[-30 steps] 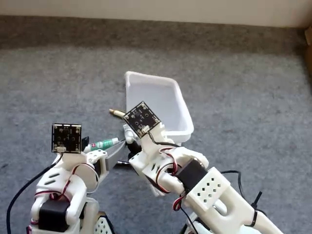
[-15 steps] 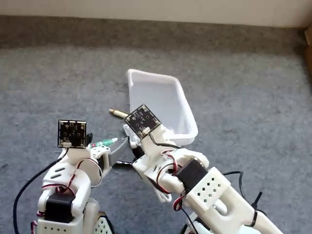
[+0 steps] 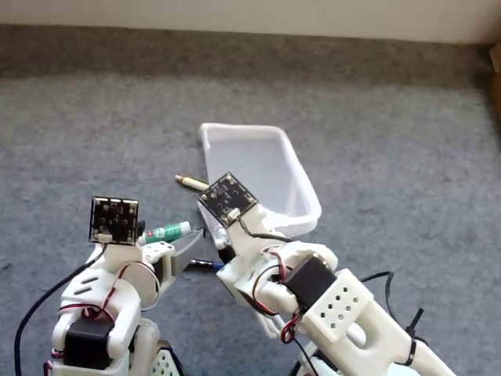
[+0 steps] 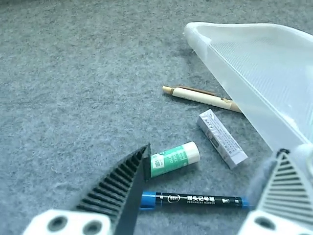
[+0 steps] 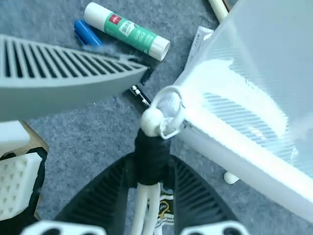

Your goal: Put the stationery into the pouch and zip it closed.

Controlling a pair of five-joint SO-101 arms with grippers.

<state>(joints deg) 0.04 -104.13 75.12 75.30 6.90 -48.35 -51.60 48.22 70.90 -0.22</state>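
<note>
The translucent white pouch (image 3: 262, 168) lies on the grey carpet, its mouth facing the arms. My right gripper (image 5: 151, 157) is shut on the pouch's black zipper pull (image 5: 152, 147) at the near corner. My left gripper (image 4: 213, 149) hangs open just above the stationery beside the pouch. A blue marker (image 4: 193, 199) lies between its fingers (image 4: 120, 191). A green and white glue stick (image 4: 173, 157), a white eraser (image 4: 222, 138) and a beige pen (image 4: 200, 96) lie a little farther out, outside the pouch (image 4: 259, 73).
Bare grey carpet (image 3: 94, 125) spreads beyond the pouch and to its right. A pale wall strip (image 3: 250, 16) runs along the far side. The two arms stand close together, with the left gripper's grey finger (image 5: 63, 73) right beside the zipper pull.
The pouch's near end has swung slightly to the right with the right gripper. The left arm shifted a little right, then eased back.
</note>
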